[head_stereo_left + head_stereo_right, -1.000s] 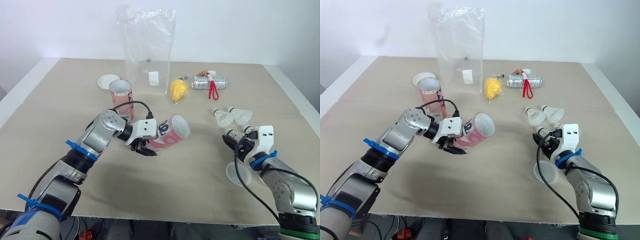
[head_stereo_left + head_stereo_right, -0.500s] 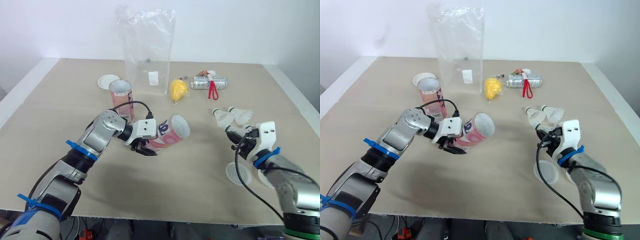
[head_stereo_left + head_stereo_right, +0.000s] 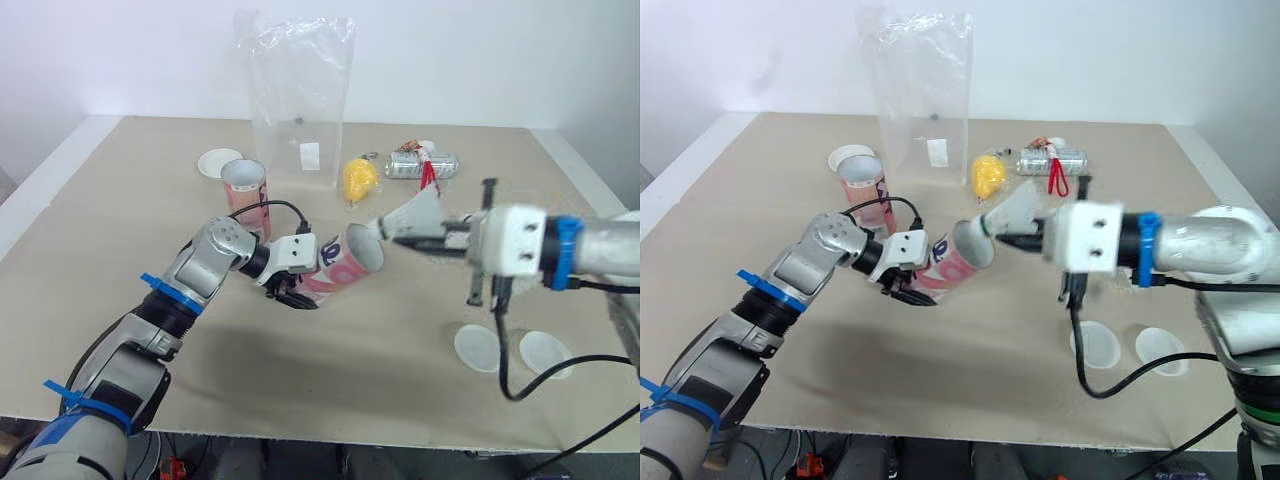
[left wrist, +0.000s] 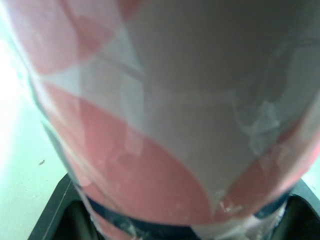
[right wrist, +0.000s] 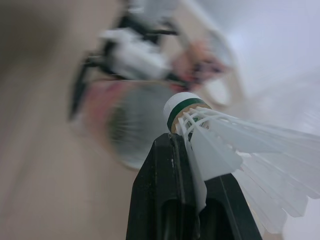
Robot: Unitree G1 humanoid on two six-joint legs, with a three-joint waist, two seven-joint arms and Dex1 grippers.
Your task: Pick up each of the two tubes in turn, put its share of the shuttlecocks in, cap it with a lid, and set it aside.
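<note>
My left gripper (image 3: 291,291) is shut on a pink and white tube (image 3: 340,268), held tilted just above the table with its open mouth facing right. The left wrist view shows that tube (image 4: 165,125) close up between the fingers. My right gripper (image 3: 424,240) is shut on a white shuttlecock (image 3: 412,214), whose cork end points at the tube's mouth and sits right at its rim. In the right wrist view the shuttlecock (image 5: 215,135) lies against the black fingers (image 5: 165,190). A second pink tube (image 3: 243,190) stands upright further back.
Two white lids (image 3: 478,347) (image 3: 545,353) lie near the front right, and a third lid (image 3: 215,162) sits by the upright tube. At the back stand a clear plastic bag (image 3: 300,100), a yellow object (image 3: 358,178) and a can (image 3: 420,165) with a red cord.
My right arm rose from the table at the right and swung left with a shuttlecock, bringing it up to the tube's mouth. The left arm and tube barely moved.
</note>
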